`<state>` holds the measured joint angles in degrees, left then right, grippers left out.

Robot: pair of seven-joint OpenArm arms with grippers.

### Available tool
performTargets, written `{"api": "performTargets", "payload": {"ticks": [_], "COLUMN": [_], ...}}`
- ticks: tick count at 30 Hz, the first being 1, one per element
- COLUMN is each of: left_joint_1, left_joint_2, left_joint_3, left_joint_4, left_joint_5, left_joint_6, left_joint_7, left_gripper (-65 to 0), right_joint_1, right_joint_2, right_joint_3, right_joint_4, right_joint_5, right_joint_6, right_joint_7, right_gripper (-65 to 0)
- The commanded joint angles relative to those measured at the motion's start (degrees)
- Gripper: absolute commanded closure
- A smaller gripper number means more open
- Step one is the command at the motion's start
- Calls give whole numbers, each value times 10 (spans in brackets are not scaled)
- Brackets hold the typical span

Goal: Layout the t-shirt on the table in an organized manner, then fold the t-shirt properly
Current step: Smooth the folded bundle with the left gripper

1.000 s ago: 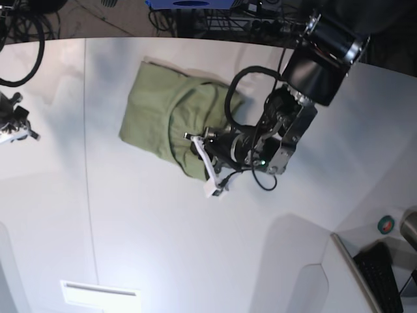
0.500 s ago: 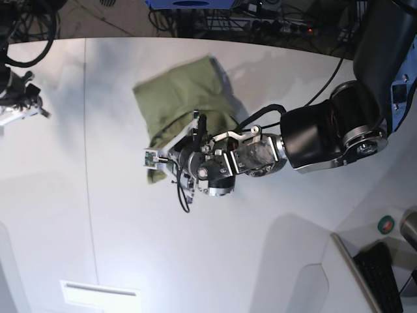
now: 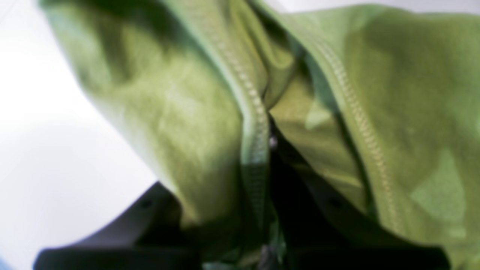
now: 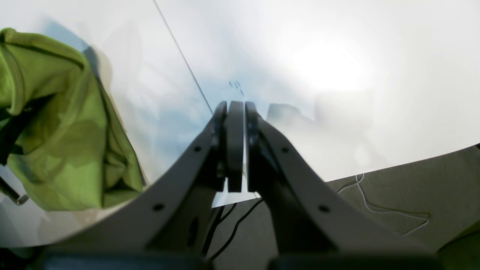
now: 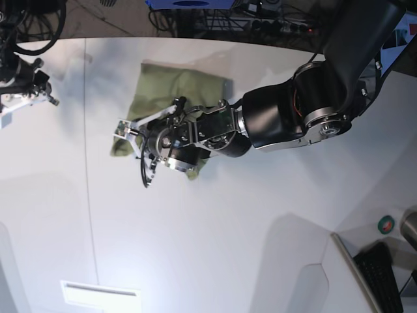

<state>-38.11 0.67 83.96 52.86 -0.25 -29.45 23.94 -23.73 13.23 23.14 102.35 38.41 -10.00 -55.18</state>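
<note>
The green t-shirt (image 5: 186,83) lies bunched on the white table (image 5: 228,228), partly hidden under my left arm. My left gripper (image 5: 130,134) reaches across it to its left side and is shut on a fold of the cloth. In the left wrist view the t-shirt (image 3: 195,123) fills the frame, and a stitched hem is pinched where the dark fingers (image 3: 322,202) of the left gripper (image 3: 269,157) meet. My right gripper (image 5: 26,98) hovers at the far left of the table. Its jaws (image 4: 236,112) are pressed together on nothing, and the t-shirt (image 4: 56,131) sits off to their right.
A thin dark seam (image 5: 88,195) runs down the table's left part. A white rectangle (image 5: 101,293) lies near the front edge. A keyboard (image 5: 384,280) and a round green and red object (image 5: 386,225) sit at the lower right. Cables (image 5: 215,16) lie beyond the far edge.
My left arm has swung leftward across the table, carrying the gripped part of the t-shirt with it, and the cloth has shifted and bunched. The right gripper has moved up the view, still shut.
</note>
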Motion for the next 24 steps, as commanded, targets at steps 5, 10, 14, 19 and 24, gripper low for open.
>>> {"api": "performTargets", "payload": {"ticks": [5, 10, 14, 19, 24], "left_joint_1": [-14, -13, 10, 10, 10], "left_joint_2": [16, 17, 14, 15, 20], "left_joint_3": [-5, -15, -73, -81, -81], "left_joint_4": [5, 7, 7, 8, 9], "left_joint_5": [-8, -10, -8, -6, -3], "left_joint_6": [-26, -26, -26, -26, -26], "left_joint_7": [-4, 57, 70, 70, 70], "left_gripper": [0, 0, 0, 0, 0], "right_joint_1": [1, 3, 5, 5, 5], "right_joint_2": [7, 7, 7, 7, 7], "right_joint_3": [5, 4, 2, 2, 2], "right_joint_4": [9, 9, 9, 9, 9], "right_joint_5": [1, 1, 1, 1, 1], "right_joint_6": [3, 3, 3, 3, 3], "right_joint_7": [7, 7, 7, 7, 7], "right_gripper": [0, 0, 0, 0, 0]}}
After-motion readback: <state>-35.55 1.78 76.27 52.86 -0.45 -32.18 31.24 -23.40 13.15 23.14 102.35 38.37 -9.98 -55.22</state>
